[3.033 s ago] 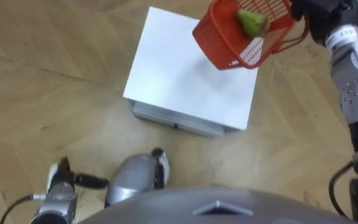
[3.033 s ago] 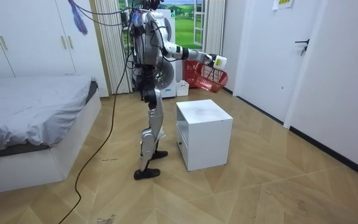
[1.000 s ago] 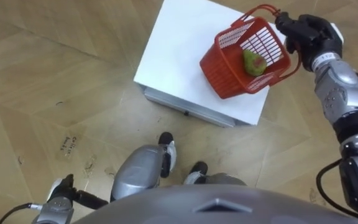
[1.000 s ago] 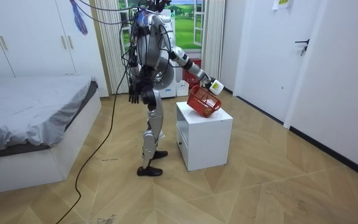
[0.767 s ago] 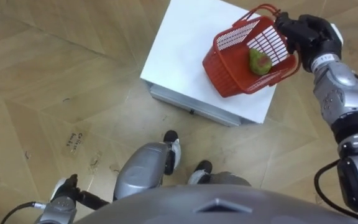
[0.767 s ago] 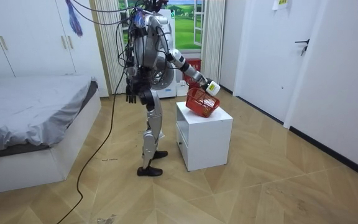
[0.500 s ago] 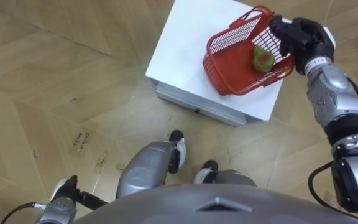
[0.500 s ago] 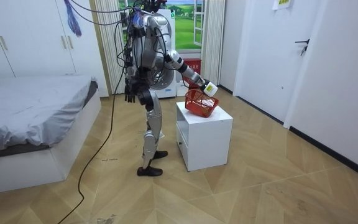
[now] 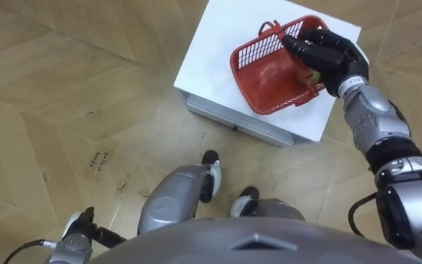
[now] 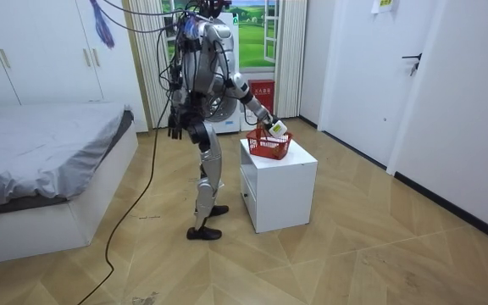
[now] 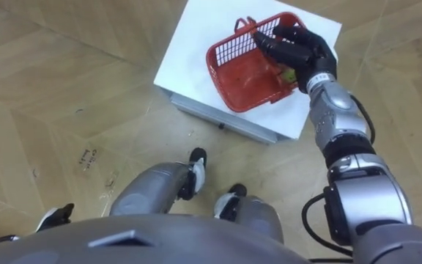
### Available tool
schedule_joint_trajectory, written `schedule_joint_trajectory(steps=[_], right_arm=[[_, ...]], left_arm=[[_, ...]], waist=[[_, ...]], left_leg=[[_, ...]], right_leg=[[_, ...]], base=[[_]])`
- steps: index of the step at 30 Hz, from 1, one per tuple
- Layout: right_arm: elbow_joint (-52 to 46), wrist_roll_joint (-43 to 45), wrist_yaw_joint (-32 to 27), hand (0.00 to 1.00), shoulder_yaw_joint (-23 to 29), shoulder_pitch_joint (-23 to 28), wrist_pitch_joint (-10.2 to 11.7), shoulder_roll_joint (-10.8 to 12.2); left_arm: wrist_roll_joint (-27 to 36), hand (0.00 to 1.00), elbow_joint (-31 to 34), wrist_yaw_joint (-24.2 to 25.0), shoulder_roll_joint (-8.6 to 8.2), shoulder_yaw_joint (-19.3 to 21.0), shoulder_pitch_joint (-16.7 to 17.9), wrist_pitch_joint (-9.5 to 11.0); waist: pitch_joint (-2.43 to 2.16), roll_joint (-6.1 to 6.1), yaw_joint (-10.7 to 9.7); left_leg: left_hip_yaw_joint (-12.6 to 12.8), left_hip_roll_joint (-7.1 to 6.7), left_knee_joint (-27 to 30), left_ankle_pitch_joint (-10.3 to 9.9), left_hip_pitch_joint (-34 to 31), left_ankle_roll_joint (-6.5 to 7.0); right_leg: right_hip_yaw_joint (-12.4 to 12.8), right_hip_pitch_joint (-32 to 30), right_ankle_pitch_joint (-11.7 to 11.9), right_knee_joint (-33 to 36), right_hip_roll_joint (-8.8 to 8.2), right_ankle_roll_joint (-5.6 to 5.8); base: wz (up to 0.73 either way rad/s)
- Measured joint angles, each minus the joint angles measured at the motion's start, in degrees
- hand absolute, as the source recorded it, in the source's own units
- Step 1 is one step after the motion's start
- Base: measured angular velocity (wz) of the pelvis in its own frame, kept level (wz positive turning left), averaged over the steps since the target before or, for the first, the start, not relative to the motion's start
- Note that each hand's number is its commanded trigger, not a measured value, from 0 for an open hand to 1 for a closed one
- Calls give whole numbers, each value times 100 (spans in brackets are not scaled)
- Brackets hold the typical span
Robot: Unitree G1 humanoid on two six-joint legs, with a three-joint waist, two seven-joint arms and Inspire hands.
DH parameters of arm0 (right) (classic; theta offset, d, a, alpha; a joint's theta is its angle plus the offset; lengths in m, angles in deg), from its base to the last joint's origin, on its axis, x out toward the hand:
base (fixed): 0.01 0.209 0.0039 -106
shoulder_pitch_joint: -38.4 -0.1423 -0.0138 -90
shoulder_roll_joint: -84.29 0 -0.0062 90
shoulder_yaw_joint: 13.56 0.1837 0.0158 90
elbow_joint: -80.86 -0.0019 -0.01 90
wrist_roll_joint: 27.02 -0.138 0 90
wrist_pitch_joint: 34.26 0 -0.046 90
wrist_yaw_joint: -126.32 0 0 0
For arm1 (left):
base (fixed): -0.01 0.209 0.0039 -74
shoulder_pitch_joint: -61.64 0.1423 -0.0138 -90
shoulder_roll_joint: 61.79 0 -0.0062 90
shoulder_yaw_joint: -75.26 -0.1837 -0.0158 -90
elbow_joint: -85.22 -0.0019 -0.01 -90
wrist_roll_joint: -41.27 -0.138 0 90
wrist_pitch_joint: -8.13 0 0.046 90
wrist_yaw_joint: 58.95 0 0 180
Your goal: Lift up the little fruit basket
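Basket (image 9: 269, 81) sits on the white cabinet (image 9: 218, 40) near its right edge, a fruit (image 9: 312, 75) inside. The right hand (image 9: 328, 55) lies over the rim, grip impossible to tell. A loose hold on lifting could tip it and spill the fruit. The left hand (image 10: 174, 129) hangs idle.

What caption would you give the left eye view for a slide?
Right hand over the red fruit basket resting on a white cabinet.

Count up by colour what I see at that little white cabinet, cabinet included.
Red: 1, the fruit basket
Green: 1, a fruit in the basket, partly behind the robot hand
White: 1, the cabinet
Total: 3
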Motion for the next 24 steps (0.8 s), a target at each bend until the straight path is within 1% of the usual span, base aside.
schedule_joint_trajectory(steps=[4, 7, 8, 13, 17, 24], right_arm=[[10, -40, 186, 0, 44, -20, -5, 34], [33, -42, 319, 0, 42, -7, -2, 35], [35, -59, 345, 0, 41, 3, 0, 36], [126, -230, 514, 0, 42, 50, 0, 36], [143, -265, 551, 0, 44, 101, 0, 37], [144, -264, 610, 0, 41, 146, 3, 40]], left_arm=[[5, 0, 11, 1, -11, 1, 1, 7], [71, 0, -12, 1, -12, 0, 2, 19], [100, 0, -35, 1, -13, 0, 2, 37], [99, 0, -109, 9, -13, -3, 2, 124], [99, 0, -241, 57, -14, -4, 2, 156], [97, 0, -246, 56, -11, -5, 2, 171]], waist=[[-3, -11, -2], [-11, -36, 0], [-6, -44, -1], [25, -102, -12], [22, -115, -20], [19, -117, -20]], left_leg=[[26, -31, -49, -1, -13, -5], [21, -40, -99, -2, -1, -10], [21, -41, -106, -3, 10, -11], [1, -46, -120, -10, 36, -22], [-27, -51, -86, -11, 28, -22], [-48, -53, -75, -11, 30, -20]], right_leg=[[40, -78, -78, 90, -43, 6], [34, -37, -81, 65, -36, 5], [31, -10, -80, 63, -4, 7], [25, 18, -80, 58, 4, 7], [15, 16, -79, 51, 6, 8], [34, 32, -70, -49, 4, 26]], base=[[2], [2], [0], [0], [0], [1]])
